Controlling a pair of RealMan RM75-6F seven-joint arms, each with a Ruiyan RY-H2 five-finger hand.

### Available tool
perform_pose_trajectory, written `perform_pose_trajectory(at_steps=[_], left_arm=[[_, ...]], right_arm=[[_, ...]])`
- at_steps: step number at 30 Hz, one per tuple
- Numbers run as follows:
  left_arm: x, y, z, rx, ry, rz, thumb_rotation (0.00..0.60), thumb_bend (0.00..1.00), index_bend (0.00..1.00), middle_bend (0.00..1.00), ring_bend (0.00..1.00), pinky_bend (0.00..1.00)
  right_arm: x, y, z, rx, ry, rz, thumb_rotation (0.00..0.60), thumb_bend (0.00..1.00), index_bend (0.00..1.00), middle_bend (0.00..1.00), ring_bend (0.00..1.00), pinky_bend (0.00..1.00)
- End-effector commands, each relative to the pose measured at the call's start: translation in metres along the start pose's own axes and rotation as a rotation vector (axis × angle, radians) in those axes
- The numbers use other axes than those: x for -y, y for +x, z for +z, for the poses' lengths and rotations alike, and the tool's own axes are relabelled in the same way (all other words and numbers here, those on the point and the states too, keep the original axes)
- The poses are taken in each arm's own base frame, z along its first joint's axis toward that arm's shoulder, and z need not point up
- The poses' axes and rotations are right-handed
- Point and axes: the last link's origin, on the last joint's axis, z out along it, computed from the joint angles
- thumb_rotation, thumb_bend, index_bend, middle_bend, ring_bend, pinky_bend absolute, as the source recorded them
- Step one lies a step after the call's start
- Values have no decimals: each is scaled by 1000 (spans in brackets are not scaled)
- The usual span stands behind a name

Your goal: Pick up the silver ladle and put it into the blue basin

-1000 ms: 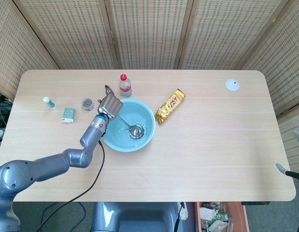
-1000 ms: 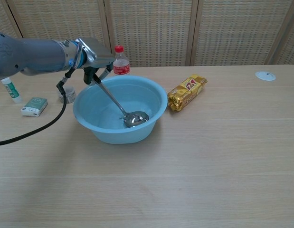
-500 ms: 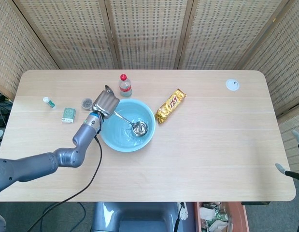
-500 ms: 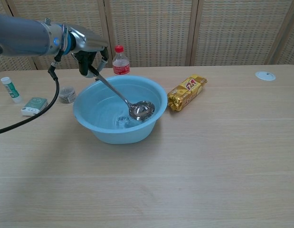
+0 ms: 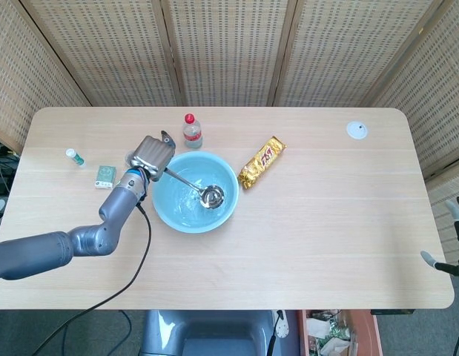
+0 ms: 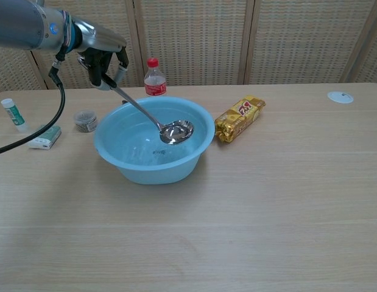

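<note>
The left robot hand [image 6: 102, 61] pinches the ladle [image 6: 153, 117] by its handle end, above the far-left rim of the basin [image 6: 153, 164]. The handle slopes down from the robot hand, and the bowl hangs inside the basin, seemingly clear of its floor. Beyond the robot hand stands a bottle [image 6: 154, 80]. The right robot hand [image 5: 453, 236] barely shows; it is open and empty. Woven screens [image 5: 229, 52] back the wooden tabletop [image 6: 267, 213].

silver ladle [image 6: 176, 131] tilted over blue basin [image 6: 124, 167]
</note>
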Motion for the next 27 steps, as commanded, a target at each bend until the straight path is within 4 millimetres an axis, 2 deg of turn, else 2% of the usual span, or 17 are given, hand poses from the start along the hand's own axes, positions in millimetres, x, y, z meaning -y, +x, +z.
perform_pose_trajectory(at_steps=[1, 8, 14, 27], left_arm=[[4, 8, -6, 43, 12, -11, 600, 783, 1000, 1000, 979, 1000], [15, 31, -20, 82, 82, 21, 600, 784, 1000, 1000, 979, 1000], [17, 47, -36, 103, 126, 46, 600, 787, 1000, 1000, 979, 1000], [20, 53, -41, 139, 152, 45, 600, 791, 1000, 1000, 979, 1000]], right_arm=[[0, 0, 0, 1, 0, -1, 600, 0, 0, 0, 0, 0], [1, -1, 1, 1, -5, -4, 600, 0, 0, 0, 0, 0], [1, -2, 2, 1, -9, -10, 600, 0, 0, 0, 0, 0], [4, -4, 2, 6, -11, -21, 600, 0, 0, 0, 0, 0]])
